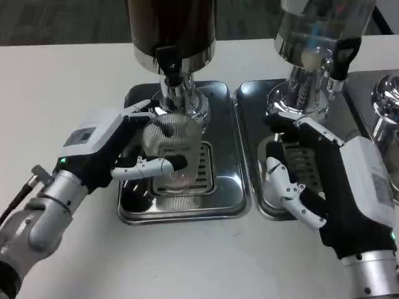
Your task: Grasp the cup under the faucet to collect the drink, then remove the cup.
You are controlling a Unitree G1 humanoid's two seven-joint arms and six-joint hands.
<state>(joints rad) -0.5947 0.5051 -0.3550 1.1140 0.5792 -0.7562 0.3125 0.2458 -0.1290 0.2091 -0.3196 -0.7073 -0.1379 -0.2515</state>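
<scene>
Ribbed cup (pixel 169 146) on left tray between opening fingers of left robot hand (pixel 112 152), under faucet (pixel 173 84)

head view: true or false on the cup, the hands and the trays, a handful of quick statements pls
1. The left hand grips the cup. False: it has opened and let go of the cup.
2. The cup lies flat on the white table. False: it stands on the left drip tray, below the dark dispenser.
3. The right hand holds a second cup. False: it holds nothing, fingers apart, over the right drip tray.
4. Each dispenser stands on its own metal tray. True.
</scene>
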